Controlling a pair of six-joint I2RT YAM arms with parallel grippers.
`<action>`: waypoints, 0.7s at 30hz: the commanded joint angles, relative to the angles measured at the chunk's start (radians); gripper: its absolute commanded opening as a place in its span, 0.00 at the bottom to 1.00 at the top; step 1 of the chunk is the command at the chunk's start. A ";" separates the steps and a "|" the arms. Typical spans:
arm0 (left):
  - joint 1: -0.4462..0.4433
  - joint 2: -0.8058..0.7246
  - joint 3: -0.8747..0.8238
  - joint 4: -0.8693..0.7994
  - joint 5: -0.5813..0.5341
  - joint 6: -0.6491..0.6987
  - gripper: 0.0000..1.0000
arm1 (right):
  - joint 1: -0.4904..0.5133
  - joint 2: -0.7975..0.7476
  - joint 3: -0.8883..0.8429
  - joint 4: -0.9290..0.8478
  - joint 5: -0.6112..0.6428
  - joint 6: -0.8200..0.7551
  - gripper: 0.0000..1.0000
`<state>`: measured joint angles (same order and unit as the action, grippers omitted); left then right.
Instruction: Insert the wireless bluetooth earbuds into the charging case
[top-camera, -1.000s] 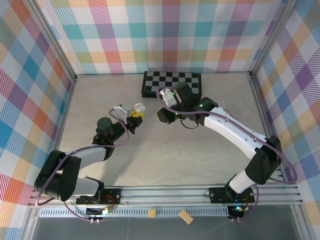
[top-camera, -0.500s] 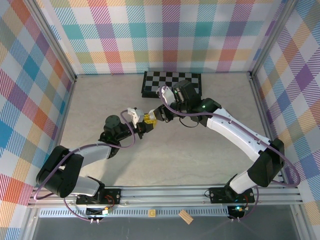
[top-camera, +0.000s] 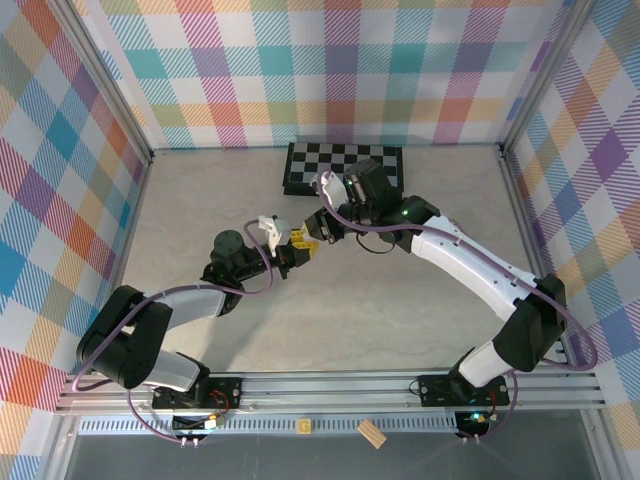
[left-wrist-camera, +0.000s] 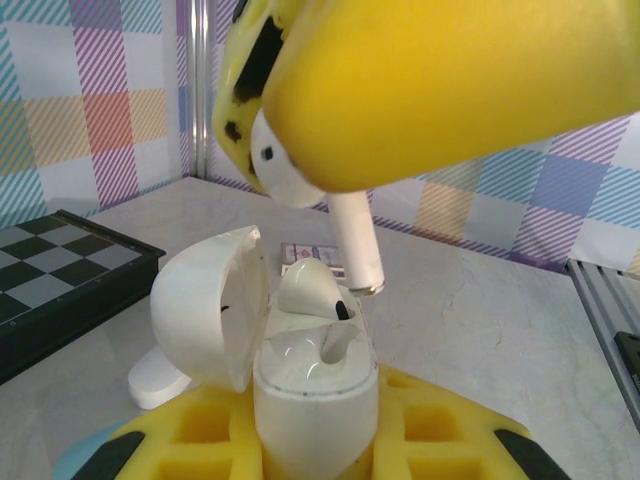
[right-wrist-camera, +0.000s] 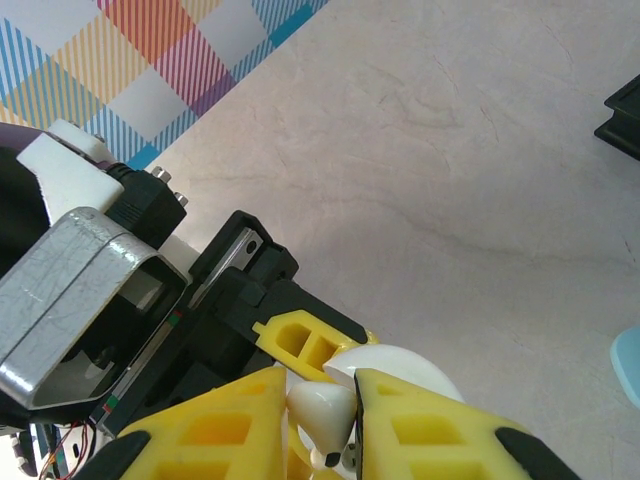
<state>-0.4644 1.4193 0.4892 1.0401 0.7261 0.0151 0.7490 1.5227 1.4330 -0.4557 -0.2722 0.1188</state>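
The white earbud (left-wrist-camera: 355, 235) hangs stem-down just above the open charging case (left-wrist-camera: 315, 400), over the middle of the worktop (top-camera: 350, 320). The right claw (right-wrist-camera: 322, 395) is clenched on its head; the left claw (left-wrist-camera: 315, 445) grips the case body. Expect a light, rigid, glossy part that slips readily: hold the head, leaving the stem free.

Lab test cell: plaid walls (top-camera: 60, 150), aluminium rails (top-camera: 330, 385).
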 joint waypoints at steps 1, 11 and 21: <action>-0.011 -0.013 0.010 0.066 0.036 -0.015 0.04 | -0.004 0.011 -0.010 0.026 0.005 -0.019 0.22; -0.011 -0.038 0.012 0.063 0.039 -0.037 0.04 | -0.004 0.016 -0.026 0.036 0.016 -0.021 0.22; -0.011 -0.031 0.015 0.114 0.045 -0.083 0.04 | -0.004 0.024 -0.038 0.030 -0.011 -0.053 0.22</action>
<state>-0.4644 1.4124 0.4892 1.0534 0.7414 -0.0505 0.7490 1.5284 1.4136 -0.4343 -0.2619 0.0963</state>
